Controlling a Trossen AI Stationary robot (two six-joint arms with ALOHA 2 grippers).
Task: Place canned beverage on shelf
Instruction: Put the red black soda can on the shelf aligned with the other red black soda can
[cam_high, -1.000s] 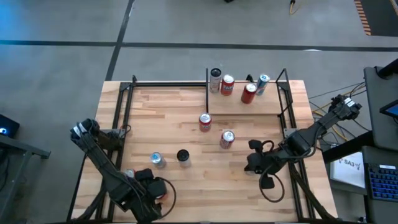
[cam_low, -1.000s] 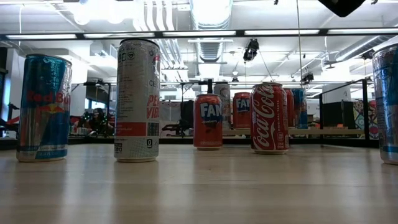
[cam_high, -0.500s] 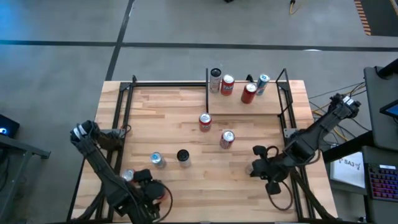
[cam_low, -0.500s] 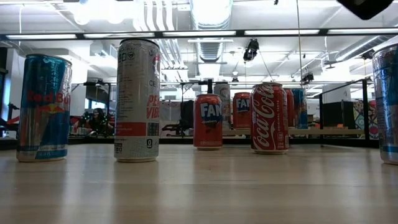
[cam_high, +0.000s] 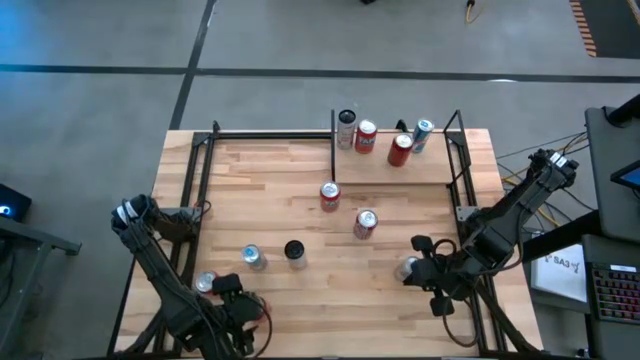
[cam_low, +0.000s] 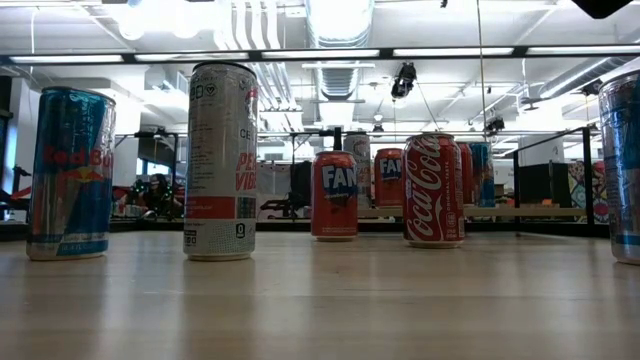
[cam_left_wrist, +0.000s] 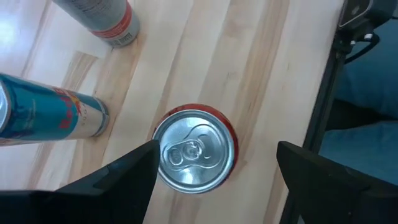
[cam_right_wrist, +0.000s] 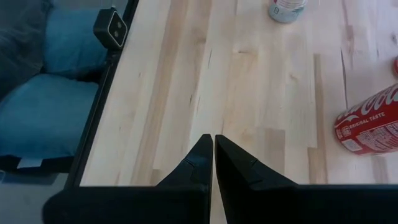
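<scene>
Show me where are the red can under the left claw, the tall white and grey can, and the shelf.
Red aluminium can (cam_left_wrist: 196, 152): left wrist view, silver lid.
Tall white and grey can (cam_low: 221, 160): low view, printed side.
Light-wood shelf (cam_high: 425, 172): high view, bare board.

Butcher-block table (cam_high: 260, 190) with scattered upright cans (cam_high: 365, 223); four more on shelf (cam_high: 430, 165).

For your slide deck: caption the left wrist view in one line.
Open left gripper hangs over a red can, fingers either side, not gripping.
</scene>
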